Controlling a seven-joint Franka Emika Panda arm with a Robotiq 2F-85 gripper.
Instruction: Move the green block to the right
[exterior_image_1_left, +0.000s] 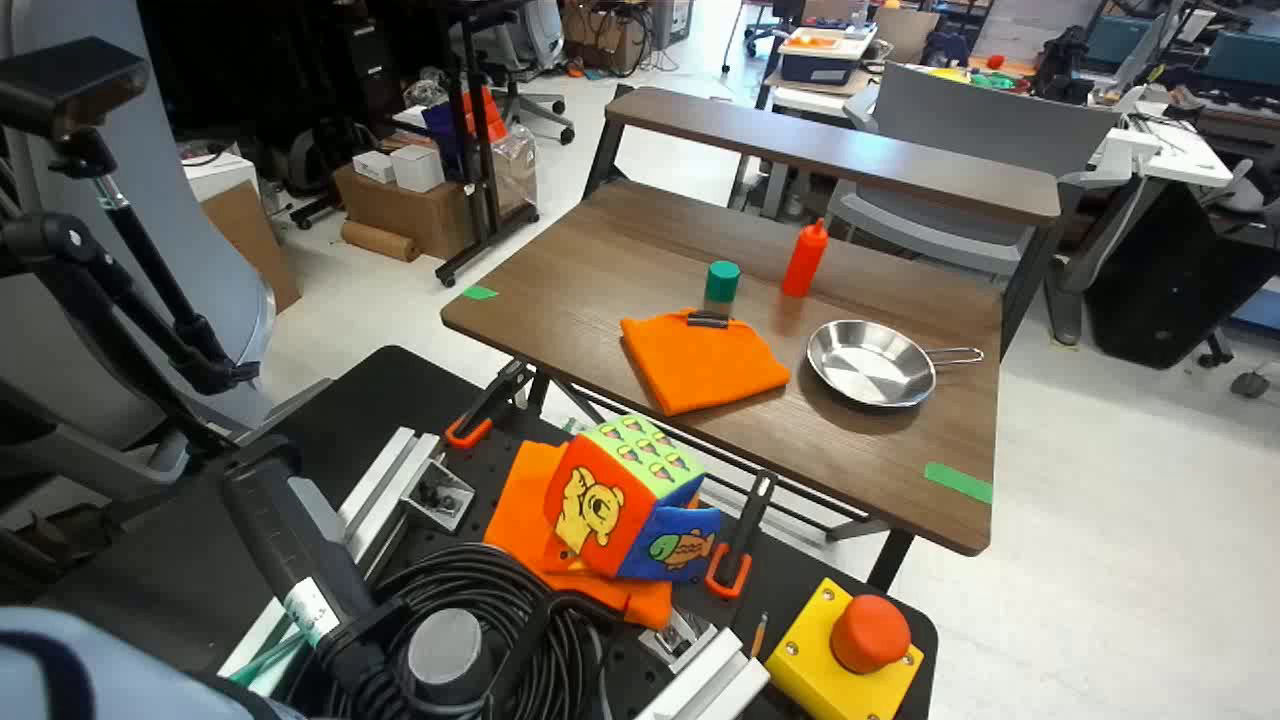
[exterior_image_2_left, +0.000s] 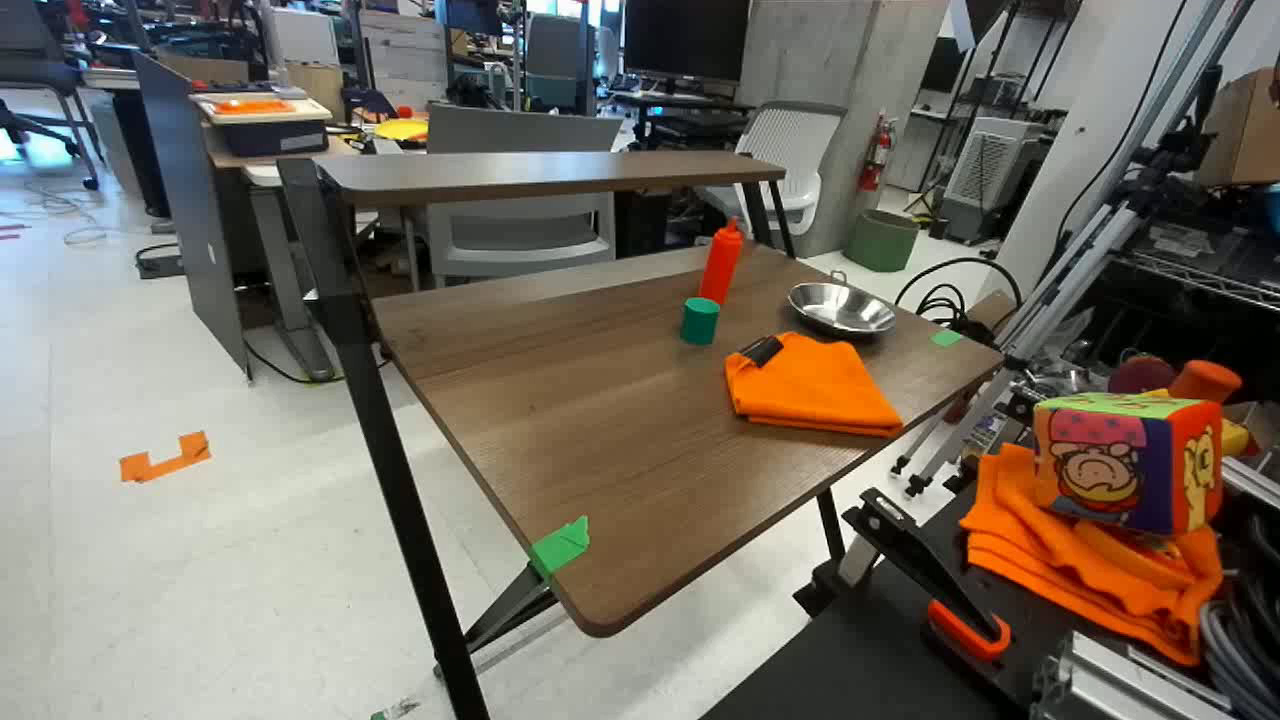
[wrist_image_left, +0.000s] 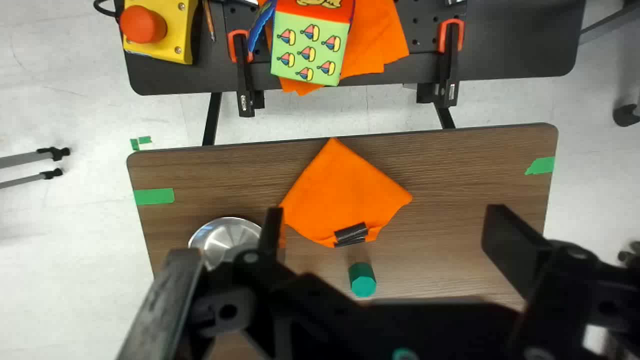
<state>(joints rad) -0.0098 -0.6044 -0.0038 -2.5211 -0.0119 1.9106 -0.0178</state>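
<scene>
The green block (exterior_image_1_left: 722, 281) is a short dark-green cylinder-like piece standing upright on the brown table (exterior_image_1_left: 560, 290). It also shows in an exterior view (exterior_image_2_left: 699, 321) and in the wrist view (wrist_image_left: 362, 280), where it appears between the finger sides, near the gripper body. It stands close to the clipped edge of a folded orange cloth and apart from it. My gripper (wrist_image_left: 385, 220) is wide open and empty, high above the table, and looks down on it. Neither exterior view shows the gripper.
The folded orange cloth (exterior_image_1_left: 705, 365) has a dark clip (wrist_image_left: 351, 234). A metal pan (exterior_image_1_left: 870, 363) and a red-orange squeeze bottle (exterior_image_1_left: 804, 260) stand on the table. A raised shelf (exterior_image_1_left: 830, 150) runs along one long side. A black bench with a picture cube (exterior_image_1_left: 630, 500) faces the other side.
</scene>
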